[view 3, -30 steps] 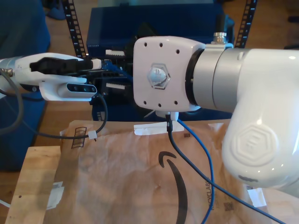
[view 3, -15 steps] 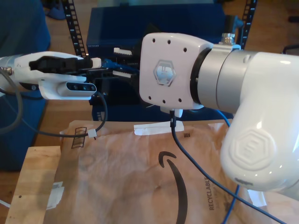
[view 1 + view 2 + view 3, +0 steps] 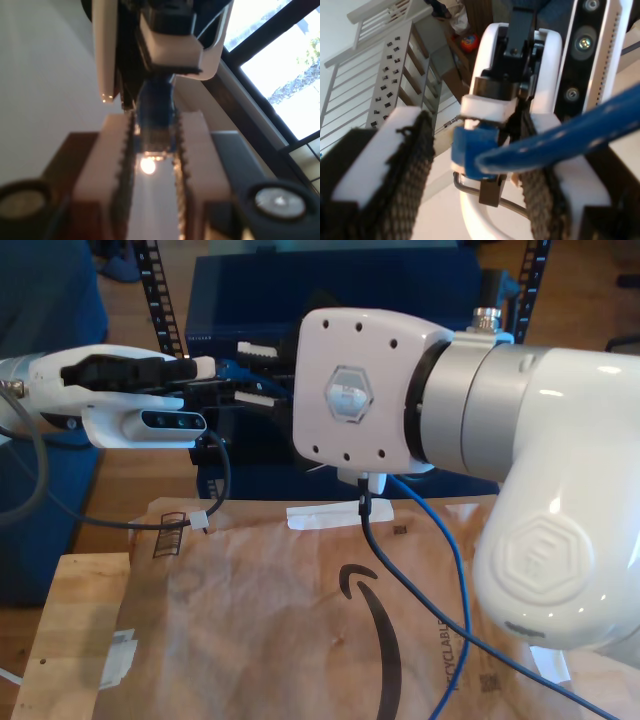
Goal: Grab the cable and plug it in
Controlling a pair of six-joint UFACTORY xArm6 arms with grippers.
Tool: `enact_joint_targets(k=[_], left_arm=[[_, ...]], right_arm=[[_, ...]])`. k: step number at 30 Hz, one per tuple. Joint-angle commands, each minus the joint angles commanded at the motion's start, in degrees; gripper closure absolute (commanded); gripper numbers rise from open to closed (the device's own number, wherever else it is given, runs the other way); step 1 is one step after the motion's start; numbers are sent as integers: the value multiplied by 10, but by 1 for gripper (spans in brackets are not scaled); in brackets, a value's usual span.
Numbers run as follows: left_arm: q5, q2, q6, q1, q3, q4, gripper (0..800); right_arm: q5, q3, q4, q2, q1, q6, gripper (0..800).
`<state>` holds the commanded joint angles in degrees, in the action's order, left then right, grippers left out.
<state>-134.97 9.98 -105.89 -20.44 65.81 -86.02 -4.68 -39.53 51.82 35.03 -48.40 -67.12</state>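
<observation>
Nearest in the exterior view, low in the frame, the desk (image 3: 80, 640) carries a sheet of brown paper (image 3: 270, 640). The cable (image 3: 455, 580) crosses the paper's right part, running from the frame's bottom edge up to the underside of the big white arm (image 3: 540, 480) that takes up the frame's right half. A black lead (image 3: 400, 580) runs beside it.

Past that arm's wrist, at mid-height left of centre, my first end effector (image 3: 225, 375) reaches in from the exterior view's left. In the first wrist view its white pads (image 3: 112, 150) stand at a narrow gap, clamped on the plug (image 3: 155, 125).

My second end effector (image 3: 477, 125) faces it. Its pads (image 3: 395, 165) are only partly open, with the cable passing between them and not pinched; the plug end sits just beyond, held by the opposing end effector.

Farthest back, in the upper middle of the exterior view, stands a dark blue cabinet (image 3: 250, 290), with black perforated rails (image 3: 160, 300) to either side.
</observation>
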Motion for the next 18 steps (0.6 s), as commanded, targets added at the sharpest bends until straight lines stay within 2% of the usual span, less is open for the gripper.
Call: enact_joint_targets(k=[18], left_arm=[[0,0,-2,1,-1,1,749]], right_arm=[[-14,-2,0,4,-1,-3,533]])
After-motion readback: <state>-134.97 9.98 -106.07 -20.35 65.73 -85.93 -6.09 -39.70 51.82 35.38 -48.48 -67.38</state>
